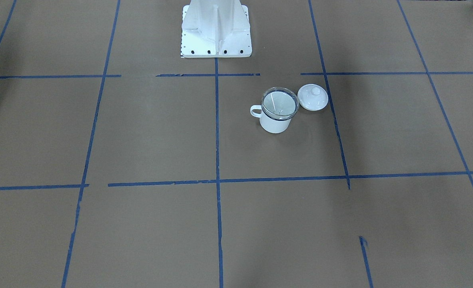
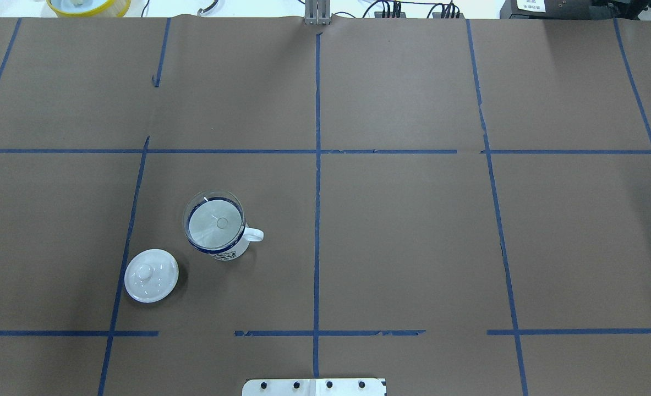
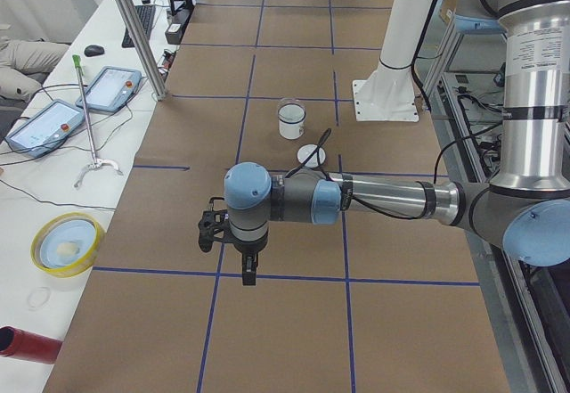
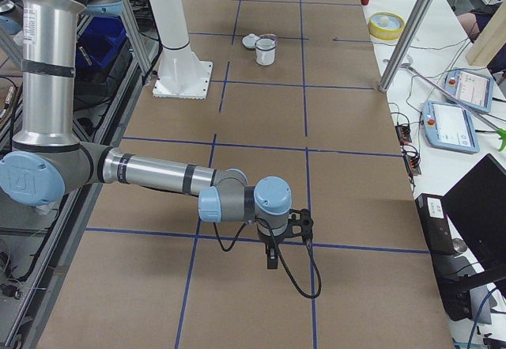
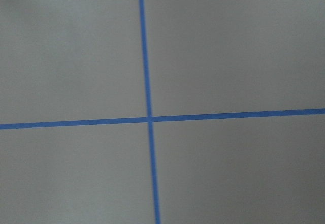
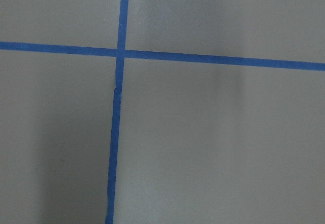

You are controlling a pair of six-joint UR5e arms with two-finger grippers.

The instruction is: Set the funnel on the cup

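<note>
Funnel [image 2: 215, 220] seated upright in the cup [image 2: 227, 254], clear rim resting on the mug's dark blue rim, spout hole centred over the inside. Front camera agrees: funnel [image 1: 279, 103] level on cup [image 1: 275, 125].

Cup stands on the brown paper table [image 2: 413, 231], left half, mid-depth, in the grid cell just left of the centre tape line. Loop handle [image 2: 253, 235] points right, toward that line.

White knobbed lid [image 2: 151, 275] lies flat, knob up, near-left of the cup, just beside it with a small gap, its left edge on a blue tape line.

Neither arm appears in the overhead or front views, only the white robot base [image 1: 216, 28].

- Left gripper [image 3: 247, 273]: seen only from the left end camera. It hangs at the far-left end of the table, fingers pointing down near a tape line, well apart from cup [image 3: 291, 127] and lid [image 3: 311, 154]. Can't tell finger spacing. Nothing visible in it.
- Right gripper [image 4: 271, 256]: seen only from the right end camera. It hangs at the far-right end, fingers down near a tape line, well apart from the cup [image 4: 266, 55]. Can't tell finger spacing either.

Both wrist cameras show only paper and a tape cross [image 5: 150, 118] [image 6: 121, 53].
</note>
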